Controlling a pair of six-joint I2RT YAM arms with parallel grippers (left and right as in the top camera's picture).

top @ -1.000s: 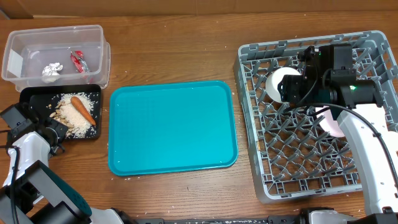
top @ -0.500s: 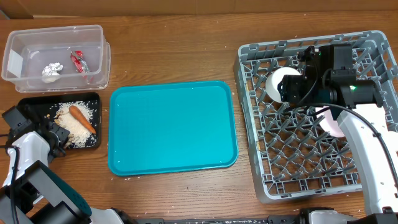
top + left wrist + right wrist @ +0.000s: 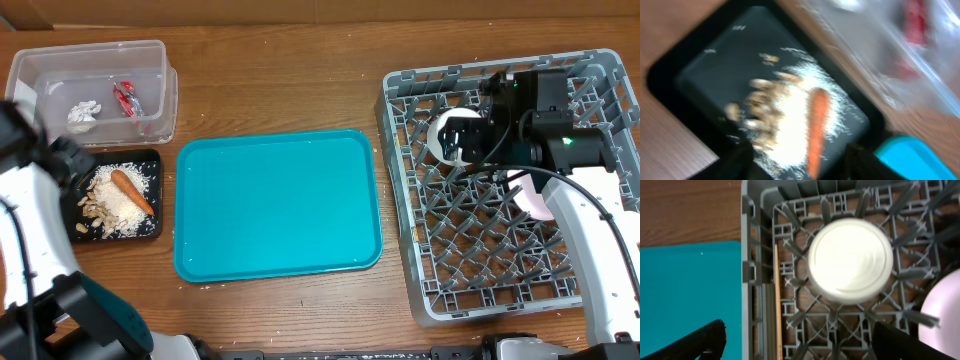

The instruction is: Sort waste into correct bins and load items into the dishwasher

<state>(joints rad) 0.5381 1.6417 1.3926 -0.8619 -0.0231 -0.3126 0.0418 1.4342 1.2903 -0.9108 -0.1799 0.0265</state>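
The black tray (image 3: 150, 228) (image 3: 695, 60) holds an orange carrot (image 3: 132, 190) (image 3: 816, 130), white rice (image 3: 122, 203) (image 3: 790, 135) and nut-shell scraps (image 3: 90, 210) (image 3: 757, 107). The clear tub (image 3: 60, 70) holds a red wrapper (image 3: 127, 98) (image 3: 915, 20) and a silvery wrapper (image 3: 83, 113). My left gripper (image 3: 72, 165) (image 3: 800, 167) hovers open over the tray's left part, holding nothing. In the grey dish rack (image 3: 600, 90) (image 3: 752, 255) a small white bowl (image 3: 445, 130) (image 3: 850, 260) lies bottom up. My right gripper (image 3: 465, 142) (image 3: 802, 345) hangs open just above it, empty. Chopsticks (image 3: 776, 305) lie along the rack's left wall.
A teal tray (image 3: 278, 205) (image 3: 690, 290) (image 3: 905, 160) lies between the bins and the rack. A pale pink plate (image 3: 535, 195) (image 3: 942, 310) stands in the rack right of the bowl. Upright pegs fill the rack floor.
My left gripper has opened and swung up from the black tray's lower-left corner to over its left edge. My right gripper has opened wider over the bowl.
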